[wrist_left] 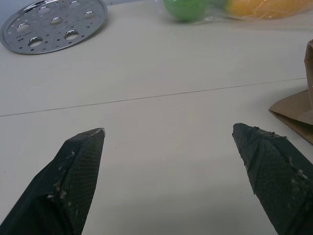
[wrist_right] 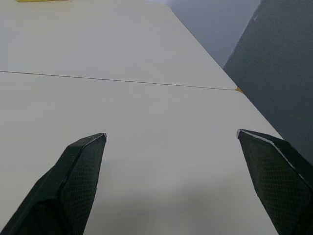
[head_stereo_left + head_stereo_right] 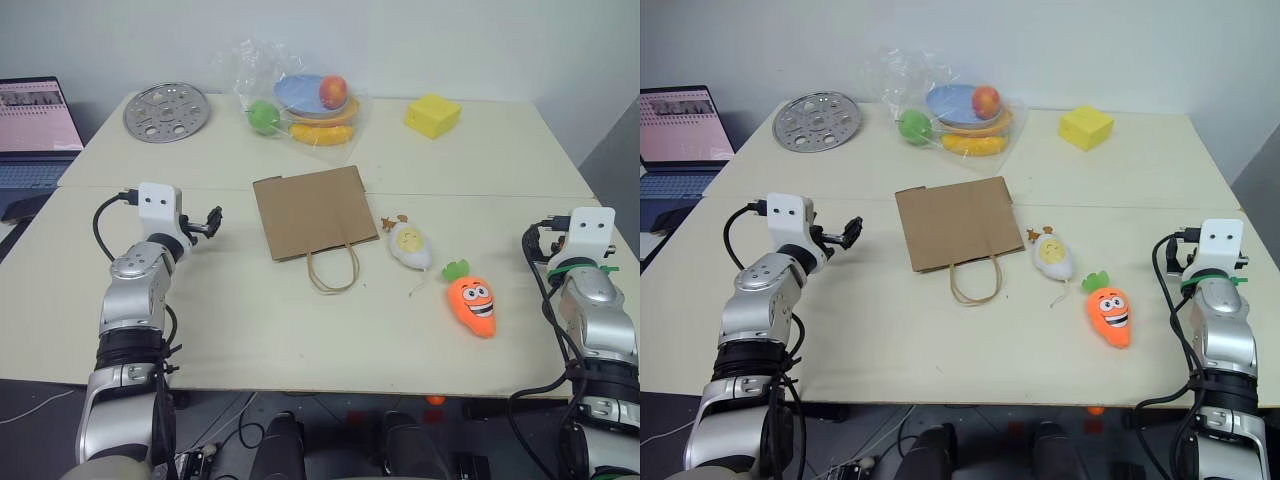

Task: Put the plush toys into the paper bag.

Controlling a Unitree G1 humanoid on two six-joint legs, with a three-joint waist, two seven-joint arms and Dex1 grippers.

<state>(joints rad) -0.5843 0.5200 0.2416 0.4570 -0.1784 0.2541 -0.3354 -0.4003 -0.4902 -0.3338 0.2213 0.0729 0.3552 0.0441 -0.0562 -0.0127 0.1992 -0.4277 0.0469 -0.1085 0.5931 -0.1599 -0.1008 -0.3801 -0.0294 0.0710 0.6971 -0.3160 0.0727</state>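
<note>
Two toys, the carrot (image 3: 472, 305) and egg (image 3: 411, 245), lie right of the flat paper bag (image 3: 312, 211) mid-frame; left pincer (image 1: 168, 134) and right pincer (image 2: 171, 137) both wide, empty.

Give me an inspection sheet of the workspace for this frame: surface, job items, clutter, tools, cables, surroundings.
Surface: pale table, a seam line running across it.
Job's things: paper bag lies flat mid-table, its twine handles toward the robot. Egg plush lies just right of the bag; carrot plush right of the egg, nearer the robot. Neither is in the bag.
Clutter: perforated metal disc at far left; clear plastic bag of fruit at far centre; yellow block at far right.
Tools: left tool open and holding nothing, left of the bag; right tool open and holding nothing, over bare table right of the carrot.
Cables: black cables loop at both wrists.
Surroundings: laptop off the table's left, screen lit.
</note>
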